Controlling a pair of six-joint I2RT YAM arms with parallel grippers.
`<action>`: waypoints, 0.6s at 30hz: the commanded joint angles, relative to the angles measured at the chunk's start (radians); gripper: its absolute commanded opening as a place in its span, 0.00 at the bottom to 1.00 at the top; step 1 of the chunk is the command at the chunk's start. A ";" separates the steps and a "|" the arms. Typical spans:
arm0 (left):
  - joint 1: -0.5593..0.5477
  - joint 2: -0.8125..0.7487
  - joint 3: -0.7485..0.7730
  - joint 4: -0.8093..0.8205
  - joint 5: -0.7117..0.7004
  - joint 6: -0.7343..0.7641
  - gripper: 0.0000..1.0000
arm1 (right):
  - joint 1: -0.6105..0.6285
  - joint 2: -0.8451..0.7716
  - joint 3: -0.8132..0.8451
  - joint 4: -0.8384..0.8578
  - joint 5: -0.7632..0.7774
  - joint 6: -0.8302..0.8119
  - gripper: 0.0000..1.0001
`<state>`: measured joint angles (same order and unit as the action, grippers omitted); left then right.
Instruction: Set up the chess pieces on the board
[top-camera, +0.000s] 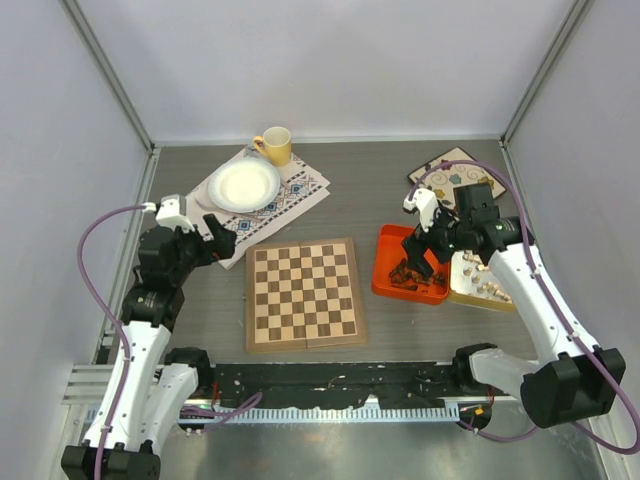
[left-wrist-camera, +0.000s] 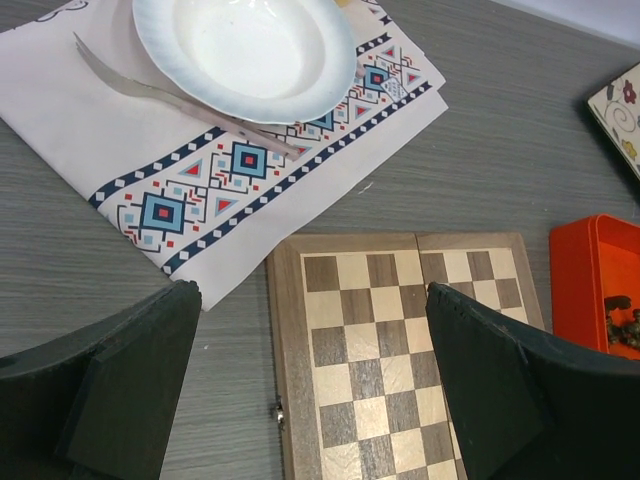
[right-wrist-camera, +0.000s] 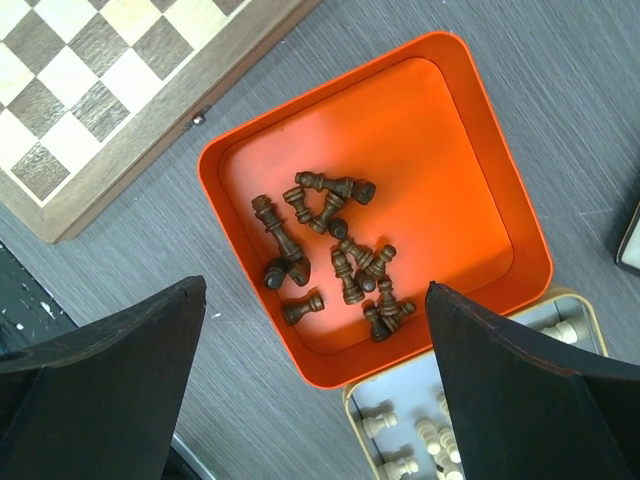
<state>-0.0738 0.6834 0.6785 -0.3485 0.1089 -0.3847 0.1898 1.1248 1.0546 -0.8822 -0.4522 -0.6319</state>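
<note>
You get bright, even light from above, soft faint shadows, a mild sheen on the white plate (left-wrist-camera: 250, 50), and sharp wrist views where the black fingers (right-wrist-camera: 100, 390) lose detail.

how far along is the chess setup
Done: nothing; the board is bare. In hand: the right gripper hangs open over the dark pieces in the orange tray, holding none; left gripper open. Left: every piece, including the pale pieces in the beige tray.

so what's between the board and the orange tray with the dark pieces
Nothing: only a narrow bare strip of grey table separates the board from the orange tray. The top view shows it, and the right wrist view too.
</note>
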 joint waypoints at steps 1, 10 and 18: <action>-0.003 0.022 0.021 0.017 -0.015 0.017 1.00 | 0.007 0.023 0.010 0.051 0.066 0.077 0.92; -0.003 0.021 0.021 0.019 -0.014 0.021 1.00 | 0.013 0.156 -0.016 0.161 0.158 0.213 0.56; -0.003 0.013 0.021 0.019 -0.011 0.023 0.99 | 0.088 0.293 -0.015 0.215 0.233 0.235 0.44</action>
<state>-0.0738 0.7113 0.6788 -0.3527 0.1017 -0.3809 0.2447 1.3796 1.0378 -0.7311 -0.2768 -0.4286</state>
